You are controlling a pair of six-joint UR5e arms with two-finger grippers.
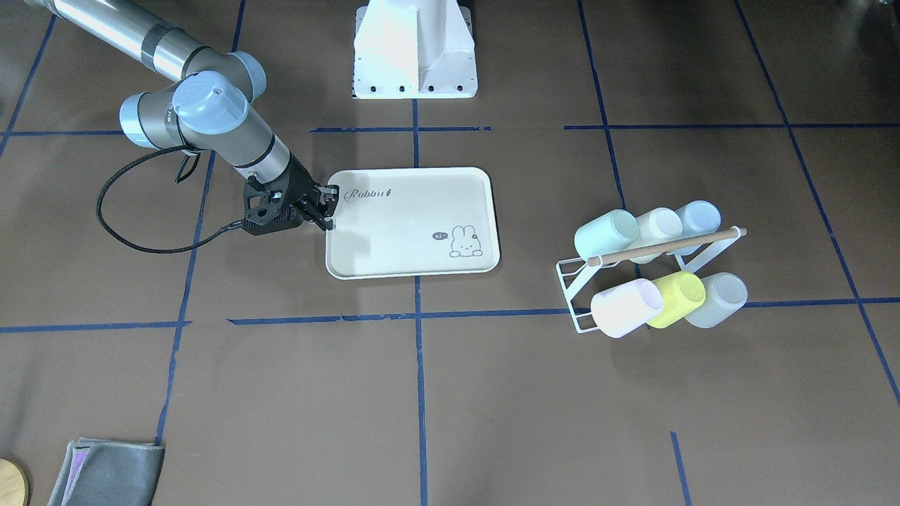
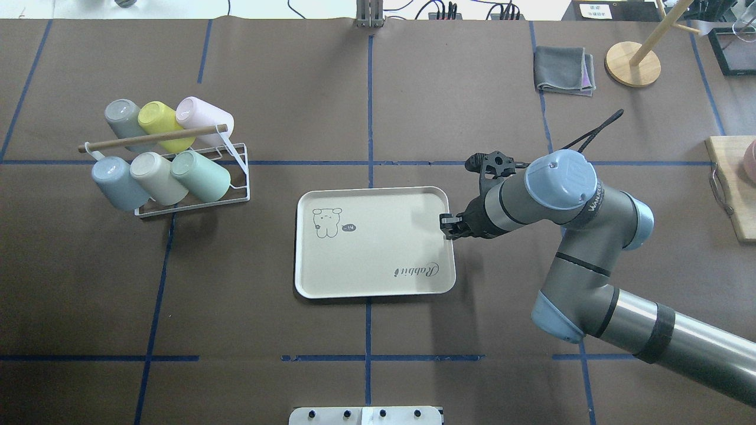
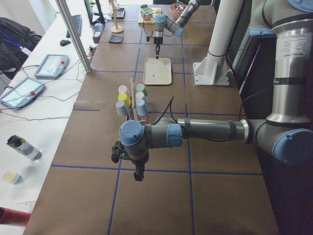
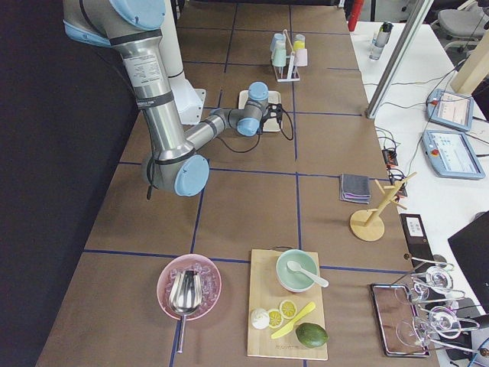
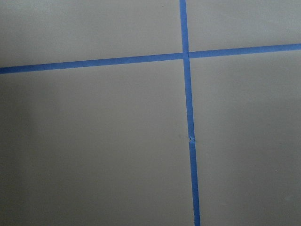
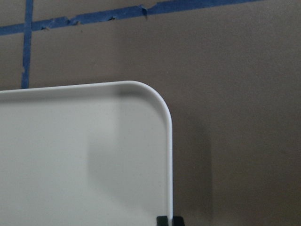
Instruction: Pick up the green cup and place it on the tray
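Observation:
The green cup (image 1: 605,233) lies on its side in one row of a white wire rack (image 1: 571,275), next to a cream cup; it also shows in the overhead view (image 2: 201,175). The tray (image 1: 408,239) lies flat in the middle of the table, bare (image 2: 378,254). My right gripper (image 2: 447,226) is at the tray's short edge near the "Rabbit" script. In the right wrist view its fingertips (image 6: 162,220) pinch the tray's rim (image 6: 168,155). My left gripper (image 3: 139,174) hangs over bare table far from the rack; I cannot tell whether it is open or shut.
The rack also holds yellow-green (image 2: 160,123), pink, grey, pale blue and cream cups under a wooden rod (image 2: 150,137). A grey cloth (image 2: 564,71), a wooden stand (image 2: 632,64) and a cutting board (image 2: 732,189) are at the right side. The robot base (image 1: 415,49) is behind the tray.

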